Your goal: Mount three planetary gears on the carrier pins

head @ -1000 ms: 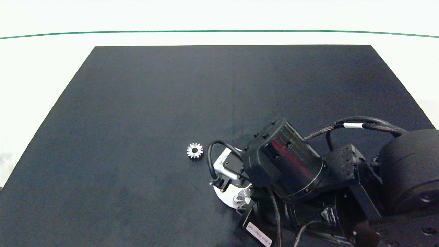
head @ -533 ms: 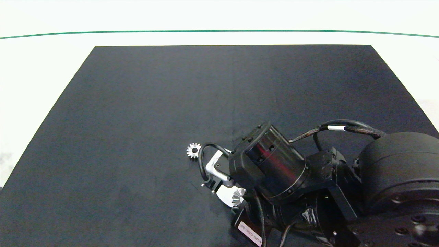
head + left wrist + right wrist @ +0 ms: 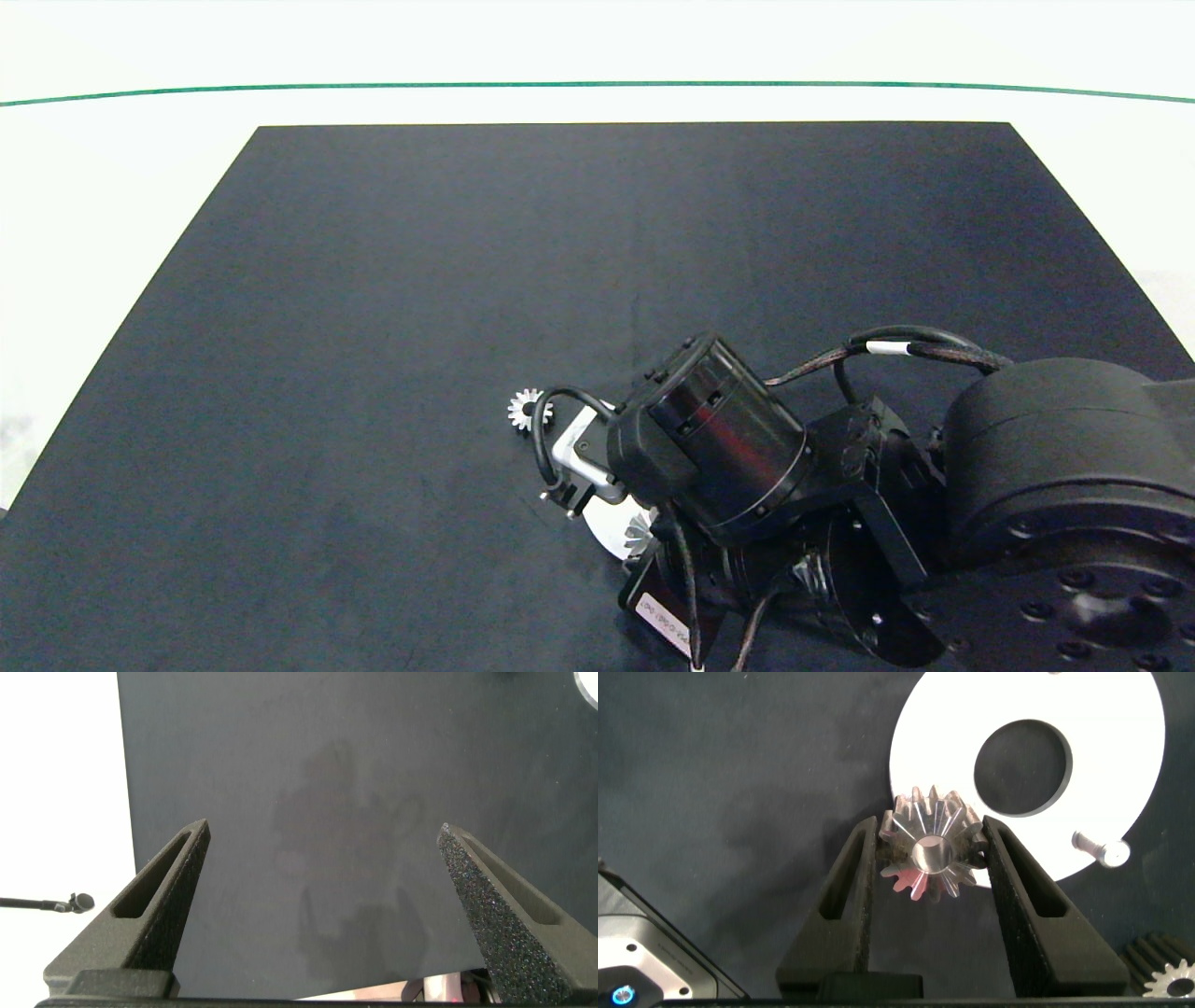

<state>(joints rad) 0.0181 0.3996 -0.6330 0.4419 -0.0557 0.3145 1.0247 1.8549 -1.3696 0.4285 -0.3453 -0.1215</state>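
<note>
Silver teeth are showing between the two grey fingers of your right end effector (image 3: 931,863) — it is clamping one planetary gear (image 3: 929,849) by its flanks, which is leaving the centre hole clear to meet a peg. That gear is hanging just over the edge of the white carrier disc (image 3: 1120,728), beside its large centre hole, while the one carrier pin (image 3: 1099,848) you can see from the right wrist is standing apart from it, so the bore is not yet lined up. A second gear (image 3: 526,409) is lying flat on the dark counter (image 3: 373,280) near the wrist, probably waiting its turn. Your left end effector (image 3: 322,873) is hanging spread wide over bare counter, holding nothing — likely parked out of the way.
</note>
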